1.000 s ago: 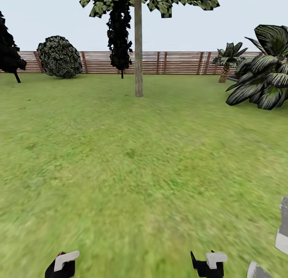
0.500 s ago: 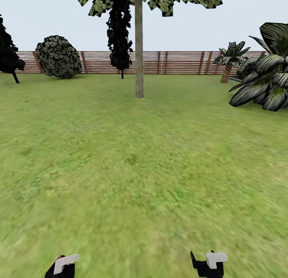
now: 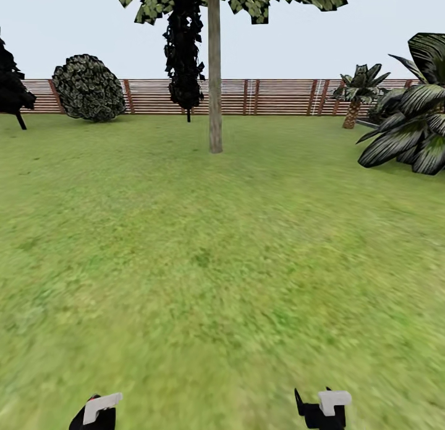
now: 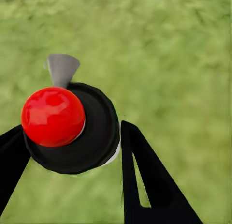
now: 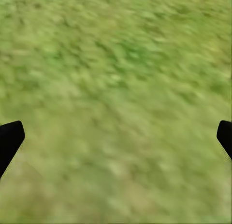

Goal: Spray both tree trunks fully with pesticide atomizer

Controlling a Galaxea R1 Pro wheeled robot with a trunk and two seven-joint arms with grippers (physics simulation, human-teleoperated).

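Currently in transit: the pesticide atomizer [image 4: 67, 129] is already in the left tool [image 4: 72, 151], not on the grass. Left wrist view shows its black round body with the red knob on top wedged between the two black fingers [image 4: 145, 180], grey nozzle poking out ahead. Fingers are clamped on the body, so I read that as a carry grip, nozzle held forward so it can be aimed without regripping.

Right tool [image 5: 116, 137] is spread wide with nothing between its tips, just lawn under it. Likely kept free because the spray job only needs one arm.

Head view: both tools sit low at roughly 7 and 5 o'clock in frame, tucked near the body, which suits driving rather than spraying. Left tool there [image 3: 99, 411], right there [image 3: 321, 408].

Target tree trunk [image 3: 214, 77] stands at 12 o'clock, bare grey-tan column, leaves only up top, well apart from the robot across open grass [image 3: 216, 263]. Slat fence [image 3: 278, 96] behind it. Round bush [image 3: 88, 88] at 11, black-leaved tree [image 3: 183, 52] just behind the trunk, palms [image 3: 408, 127] at 2.

Second task tree: can't pick it out here.

Judgement: pickup done, spraying not started; next need is closing the gap to the trunk before raising the nozzle.
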